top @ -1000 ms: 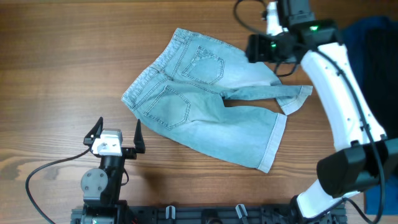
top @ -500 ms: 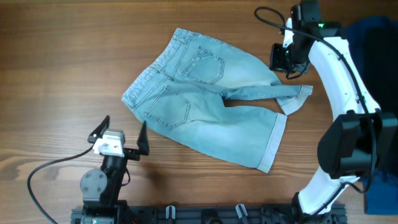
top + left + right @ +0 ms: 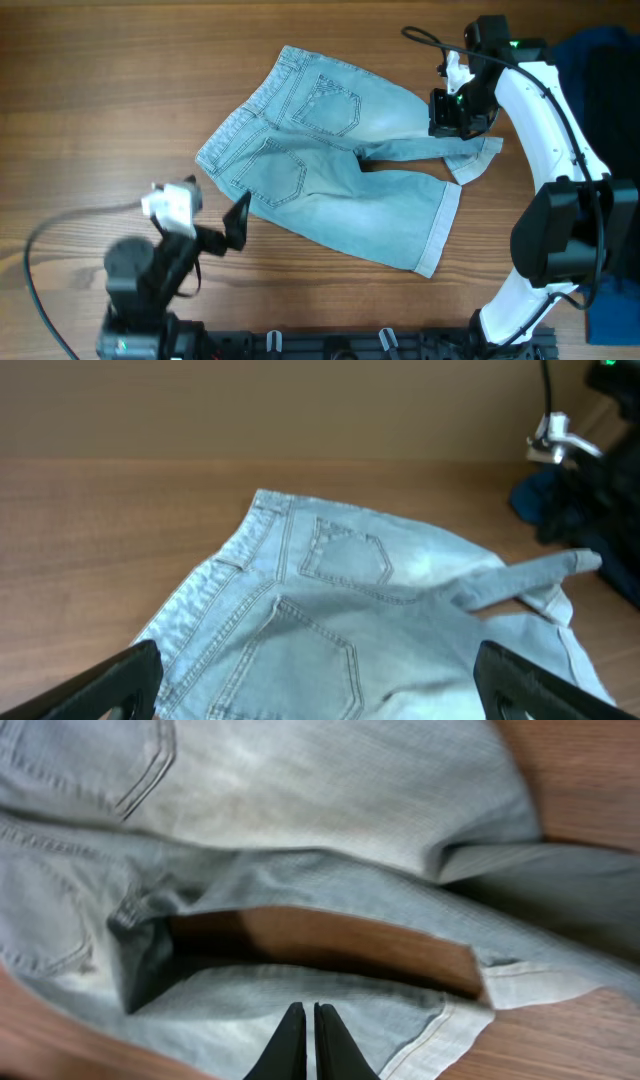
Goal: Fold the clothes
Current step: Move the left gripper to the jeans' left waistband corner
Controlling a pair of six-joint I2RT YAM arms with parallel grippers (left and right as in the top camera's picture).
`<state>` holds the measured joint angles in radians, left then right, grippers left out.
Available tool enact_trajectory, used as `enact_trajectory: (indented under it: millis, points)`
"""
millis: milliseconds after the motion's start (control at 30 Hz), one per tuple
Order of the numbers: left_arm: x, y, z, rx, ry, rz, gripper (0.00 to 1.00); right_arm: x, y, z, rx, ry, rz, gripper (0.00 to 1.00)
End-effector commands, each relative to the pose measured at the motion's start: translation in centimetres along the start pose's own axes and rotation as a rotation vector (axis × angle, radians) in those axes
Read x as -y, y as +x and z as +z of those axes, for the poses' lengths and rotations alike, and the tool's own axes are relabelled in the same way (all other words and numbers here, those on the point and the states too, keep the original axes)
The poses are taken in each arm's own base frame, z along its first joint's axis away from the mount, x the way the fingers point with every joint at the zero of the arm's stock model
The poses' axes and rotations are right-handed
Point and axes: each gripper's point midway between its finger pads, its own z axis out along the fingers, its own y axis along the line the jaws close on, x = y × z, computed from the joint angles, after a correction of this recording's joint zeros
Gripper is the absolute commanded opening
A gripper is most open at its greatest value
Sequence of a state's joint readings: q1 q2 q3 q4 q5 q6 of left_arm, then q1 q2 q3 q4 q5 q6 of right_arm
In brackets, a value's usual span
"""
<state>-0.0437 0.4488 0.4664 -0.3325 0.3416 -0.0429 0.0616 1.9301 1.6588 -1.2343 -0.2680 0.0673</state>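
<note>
Overhead: right arm (image 3: 548, 115) (white) between shorts (image 3: 330, 165), dark garments (image 3: 605, 70).

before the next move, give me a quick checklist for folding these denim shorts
1. denim shorts lying flat: not ok, far leg twisted narrow.
2. left claw open: ok, spread wide.
3. left claw reaching the cloth: not ok, blurred beside the waistband corner.
4. right claw open: not ok, shut over a leg near its hem.
5. right claw pinching cloth: not ok.
6. dark garments apart from the denim shorts: ok.
</note>
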Motion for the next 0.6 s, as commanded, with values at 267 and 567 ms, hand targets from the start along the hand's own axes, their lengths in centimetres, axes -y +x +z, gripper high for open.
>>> enact_trajectory:
  millis: [267,567]
  points:
    - [-3.3,-2.6,11.0,-0.369,-0.012,-0.131,1.00,0.8,-2.8,0.2,0.103,0.025,-0.006,0.04]
    - [-5.9,5.3,15.6,-0.582,-0.043,-0.224,0.77,2.1,-2.0,0.2,0.074,0.097,0.007,0.13]
